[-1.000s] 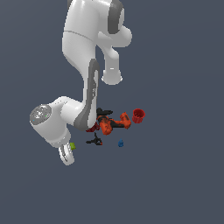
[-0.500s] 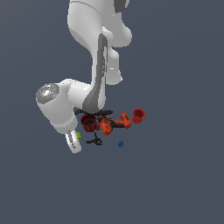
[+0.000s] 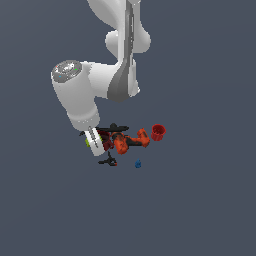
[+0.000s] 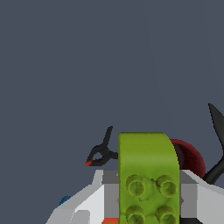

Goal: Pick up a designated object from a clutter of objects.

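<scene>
While the arm hangs over the desk (image 3: pixel 210 200), the tool (image 3: pixel 93 142) sits low at the exterior view's left edge of the heap. Up close in the wrist view, the tool (image 4: pixel 148 192) has its fingers (image 4: pixel 98 197) pressed against both sides of the lime-green block (image 4: pixel 148 175), pinching it with its studs facing the camera. Just behind the block peeks a red cup (image 4: pixel 189 158), with a small black clamp (image 4: pixel 101 151) beside it. Out in the exterior view, the orange drill (image 3: pixel 131 141), a second red cup (image 3: pixel 158 132) and the tiny blue piece (image 3: pixel 137 163) lie toward the right.
</scene>
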Robot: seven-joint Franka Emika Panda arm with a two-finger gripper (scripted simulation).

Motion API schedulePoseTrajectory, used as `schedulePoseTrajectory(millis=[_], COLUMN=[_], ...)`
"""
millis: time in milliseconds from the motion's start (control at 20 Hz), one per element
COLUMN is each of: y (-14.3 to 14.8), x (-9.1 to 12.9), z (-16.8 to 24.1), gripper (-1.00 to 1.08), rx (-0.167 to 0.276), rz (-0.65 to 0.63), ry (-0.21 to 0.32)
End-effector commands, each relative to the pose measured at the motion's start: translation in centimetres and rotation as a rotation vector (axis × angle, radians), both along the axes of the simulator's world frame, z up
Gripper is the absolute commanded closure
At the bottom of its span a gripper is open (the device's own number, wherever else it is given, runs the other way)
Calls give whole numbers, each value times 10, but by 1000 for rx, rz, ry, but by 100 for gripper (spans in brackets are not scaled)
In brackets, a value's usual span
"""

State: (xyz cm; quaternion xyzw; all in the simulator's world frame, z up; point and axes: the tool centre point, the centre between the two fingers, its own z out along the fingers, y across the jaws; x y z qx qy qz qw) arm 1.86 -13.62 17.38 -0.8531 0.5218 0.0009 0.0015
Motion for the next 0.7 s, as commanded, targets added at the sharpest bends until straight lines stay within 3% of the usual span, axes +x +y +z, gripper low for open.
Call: schedulePoseTrajectory(millis=[0, 650], y=[12, 78], x=[-10, -60], z=[19, 127], gripper=[108, 108], rx=[0, -6], rz=[0, -1], ry=[0, 0])
